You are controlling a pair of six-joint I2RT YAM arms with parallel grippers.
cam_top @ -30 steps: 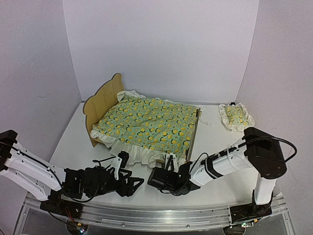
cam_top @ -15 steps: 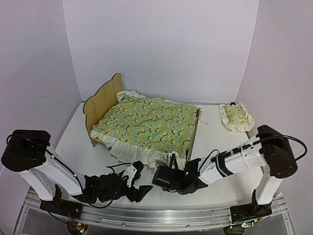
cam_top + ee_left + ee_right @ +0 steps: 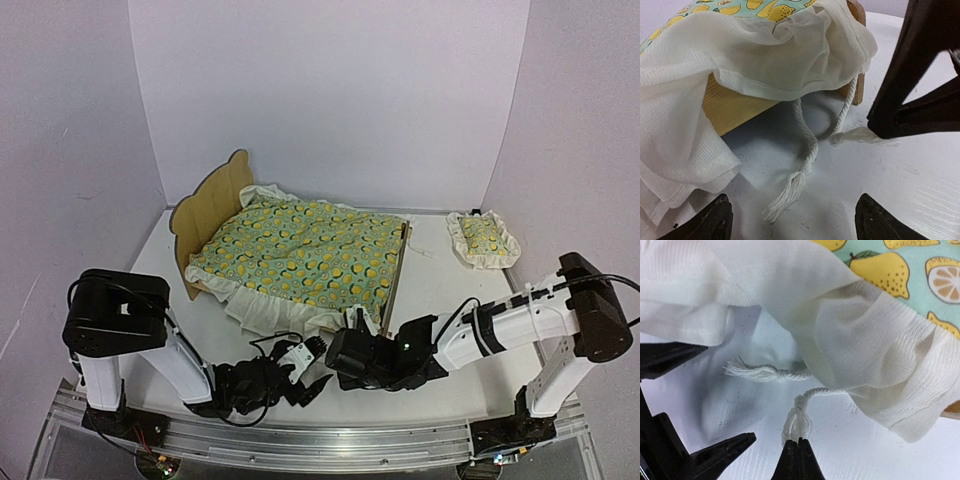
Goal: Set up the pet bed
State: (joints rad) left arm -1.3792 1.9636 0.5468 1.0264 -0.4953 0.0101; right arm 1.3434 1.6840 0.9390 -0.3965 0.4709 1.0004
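The plywood pet bed (image 3: 210, 205) stands mid-table, its mattress pad hidden under the lemon-print blanket (image 3: 305, 250). The blanket's white ruffle (image 3: 765, 55) hangs over the bed's front corner. Two white tasselled cords lie on the table there. My right gripper (image 3: 799, 444) is shut on the tassel of one cord (image 3: 799, 417); it also shows in the top view (image 3: 352, 325). My left gripper (image 3: 792, 210) is open, low over the table, with the other cord's tassel (image 3: 785, 195) between its fingers, untouched. It sits just left of the right gripper in the top view (image 3: 318, 365).
The small ruffled pillow (image 3: 482, 238) lies on the table at the back right, apart from the bed. The bed's wooden side rail (image 3: 727, 107) and corner leg (image 3: 857, 92) stand close ahead of both grippers. White walls enclose the table.
My left arm has swung in from the left and its gripper now sits by the bed's front corner. My right gripper has shifted slightly right, toward the same corner.
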